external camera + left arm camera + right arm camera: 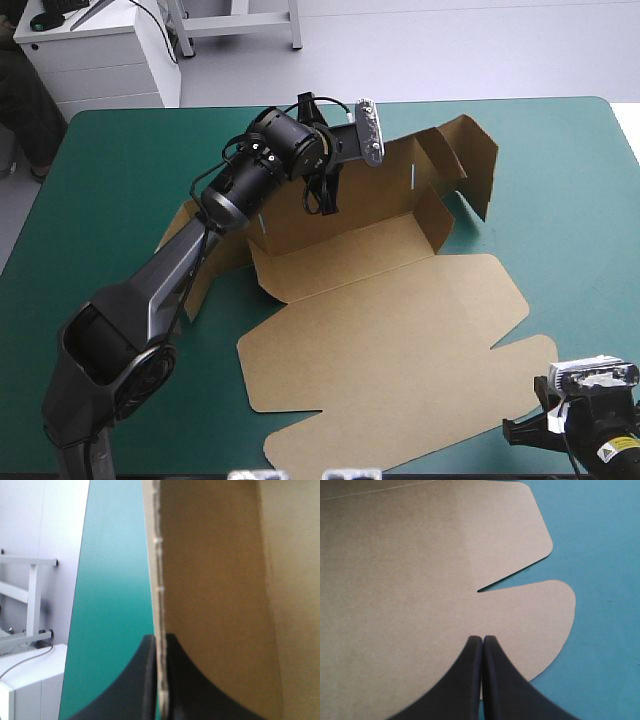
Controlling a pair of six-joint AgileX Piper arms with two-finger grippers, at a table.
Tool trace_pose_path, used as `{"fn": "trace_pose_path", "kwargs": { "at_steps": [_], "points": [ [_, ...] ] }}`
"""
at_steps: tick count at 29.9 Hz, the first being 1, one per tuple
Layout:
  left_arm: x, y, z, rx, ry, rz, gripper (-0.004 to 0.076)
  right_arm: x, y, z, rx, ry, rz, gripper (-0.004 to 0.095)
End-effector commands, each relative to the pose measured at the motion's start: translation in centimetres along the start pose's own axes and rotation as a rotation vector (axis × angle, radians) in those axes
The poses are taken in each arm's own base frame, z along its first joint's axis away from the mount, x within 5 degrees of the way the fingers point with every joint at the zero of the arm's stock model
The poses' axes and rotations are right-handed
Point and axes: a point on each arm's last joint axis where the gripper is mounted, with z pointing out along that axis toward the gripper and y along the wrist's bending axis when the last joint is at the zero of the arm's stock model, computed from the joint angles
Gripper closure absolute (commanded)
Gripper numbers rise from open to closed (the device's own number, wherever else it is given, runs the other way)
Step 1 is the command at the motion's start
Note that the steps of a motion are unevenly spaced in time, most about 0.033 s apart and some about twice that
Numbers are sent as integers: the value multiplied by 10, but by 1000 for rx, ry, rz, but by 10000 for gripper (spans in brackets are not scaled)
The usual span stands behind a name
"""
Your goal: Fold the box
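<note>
Left end effector (160, 639) clamps the box (400, 330) wall to hold it upright; right end effector (482, 638), pressed together, waits over the lid flap.

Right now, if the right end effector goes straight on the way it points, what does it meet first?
Probably the box, on its flat rounded flap just ahead of the shut right end effector; how far off the board lies is unclear.

The box (380, 330), walls raised, blocks mid-table; bare teal-green cover (570, 220) flanks it.
</note>
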Motion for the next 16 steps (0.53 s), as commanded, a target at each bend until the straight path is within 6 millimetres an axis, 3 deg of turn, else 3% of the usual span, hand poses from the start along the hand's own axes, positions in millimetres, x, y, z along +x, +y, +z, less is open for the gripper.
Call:
{"fn": "trace_pose_path", "kwargs": {
  "at_steps": [1,4,9,13,16],
  "points": [
    [-13,8,-63,-60,-162,36,731,-13,0,-6,5,-84,-1,927],
    [-17,1,-75,-18,-204,66,731,-13,0,-6,7,-86,-2,927],
    [-20,-3,-76,4,-232,85,731,-13,0,-6,8,-88,-3,927],
    [-22,-3,-64,-10,-223,90,731,-13,0,-6,8,-89,-3,927],
    [-24,-6,-44,-21,-159,90,731,-14,-1,-6,11,-99,-3,927]
  ]
}}
